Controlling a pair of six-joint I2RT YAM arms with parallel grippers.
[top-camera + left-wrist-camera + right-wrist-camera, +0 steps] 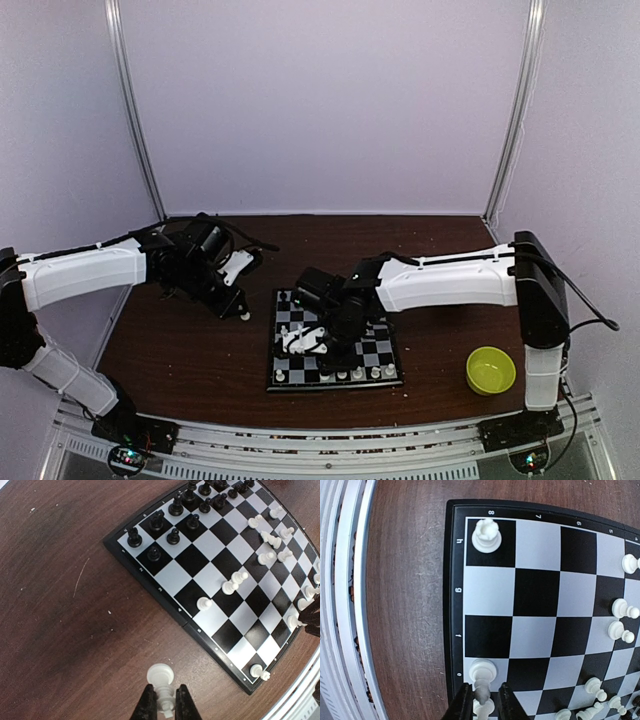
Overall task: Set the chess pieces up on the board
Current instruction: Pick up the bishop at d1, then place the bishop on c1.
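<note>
Black-rimmed, black-and-grey checkered board (185, 562); left gripper (165, 691) clamps a white piece (161, 676), right gripper (484, 689) pinches another white piece (483, 672).

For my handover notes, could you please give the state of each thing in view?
Left gripper: shut on a white piece off the board.
Right gripper: shut on a second white piece at the board's edge.
Board: flat, partly set up.
Black pieces: upright, at one end.
Bowl: upright, seemingly empty.
</note>
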